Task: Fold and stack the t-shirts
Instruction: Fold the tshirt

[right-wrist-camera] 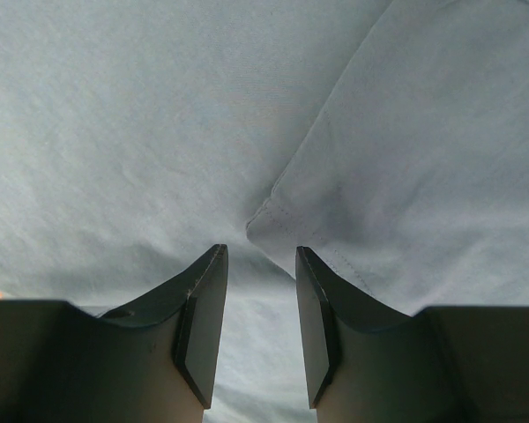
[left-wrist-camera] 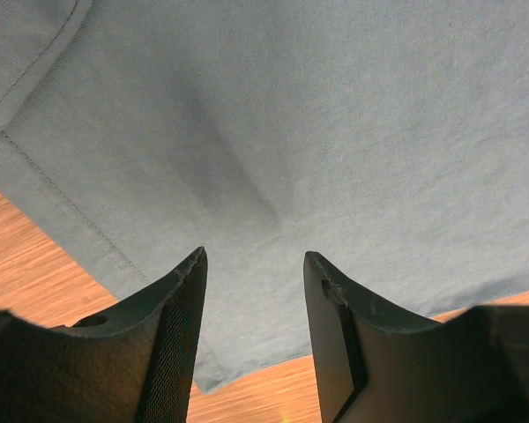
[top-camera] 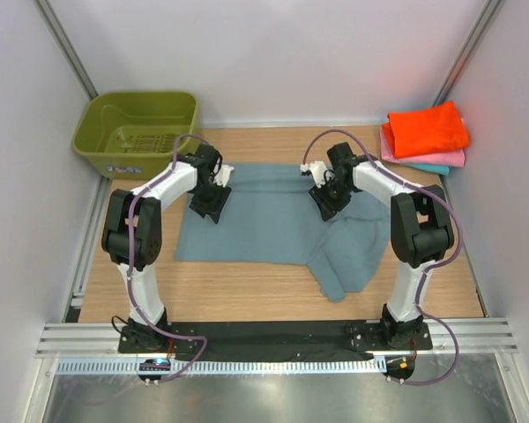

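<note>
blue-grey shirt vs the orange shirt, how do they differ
The blue-grey shirt lies spread out, its right side rumpled; the orange shirt is folded into a neat rectangle. The blue-grey one lies alone in the middle of the table; the orange one tops a stack at the far right corner. Blue-grey is dull, orange bright. Both are cloth.

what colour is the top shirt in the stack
The top shirt is bright orange; shows best in top external view.
</note>
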Controlling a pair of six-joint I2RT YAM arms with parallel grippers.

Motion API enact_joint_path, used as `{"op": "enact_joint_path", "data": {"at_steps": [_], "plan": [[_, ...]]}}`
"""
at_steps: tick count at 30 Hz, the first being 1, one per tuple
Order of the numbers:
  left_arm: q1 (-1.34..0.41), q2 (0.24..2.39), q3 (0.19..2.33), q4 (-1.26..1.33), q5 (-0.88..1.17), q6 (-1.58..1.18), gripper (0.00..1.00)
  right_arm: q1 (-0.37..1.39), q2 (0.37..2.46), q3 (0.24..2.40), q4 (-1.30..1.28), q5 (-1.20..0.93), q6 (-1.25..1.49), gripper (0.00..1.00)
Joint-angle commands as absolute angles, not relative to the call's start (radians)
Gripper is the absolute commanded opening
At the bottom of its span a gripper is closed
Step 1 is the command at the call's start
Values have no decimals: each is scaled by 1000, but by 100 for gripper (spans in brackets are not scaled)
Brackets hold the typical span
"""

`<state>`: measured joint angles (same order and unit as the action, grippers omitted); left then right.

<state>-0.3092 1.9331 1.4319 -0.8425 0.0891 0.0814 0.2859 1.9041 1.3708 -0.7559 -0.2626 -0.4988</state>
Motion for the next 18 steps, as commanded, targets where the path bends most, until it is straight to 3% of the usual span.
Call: {"op": "enact_joint_path", "data": {"at_steps": [1, 14, 18], "plan": [[-310, 1911, 1433, -824, 95, 68, 49, 290, 1911, 1410, -730, -250, -502, 43], [-308, 1922, 1436, -818, 92, 63, 49, 291, 1936, 1408, -712, -244, -505, 39], [-310, 1924, 1439, -818, 92, 63, 49, 295, 1941, 1414, -712, -252, -502, 26]]}}
